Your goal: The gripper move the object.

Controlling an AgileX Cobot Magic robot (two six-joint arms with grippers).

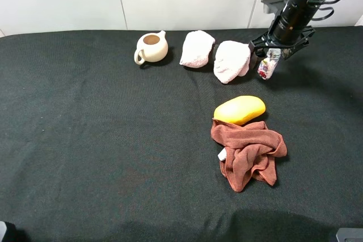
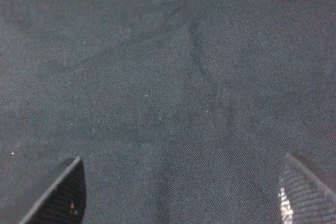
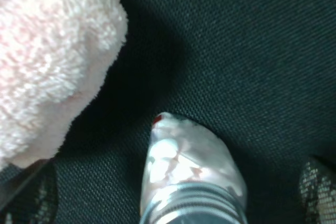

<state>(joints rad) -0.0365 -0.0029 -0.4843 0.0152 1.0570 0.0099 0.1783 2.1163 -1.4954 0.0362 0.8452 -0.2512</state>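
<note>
Between the claw [image 1: 274, 55] tips, bottle [image 1: 268, 64] upright.

Black-clothed table [image 1: 85, 140] with teapot [image 1: 151, 47], mango [image 1: 239, 110], brown cloth [image 1: 248, 152], two pink towels [image 1: 197, 49].

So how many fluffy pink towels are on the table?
2. One pink towel lies right of the teapot; the other lies beside it, next to the little bottle. None looks hidden.

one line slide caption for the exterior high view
Right gripper, jaws spread, at a small clear bottle beside a pink towel on the black table.
</note>
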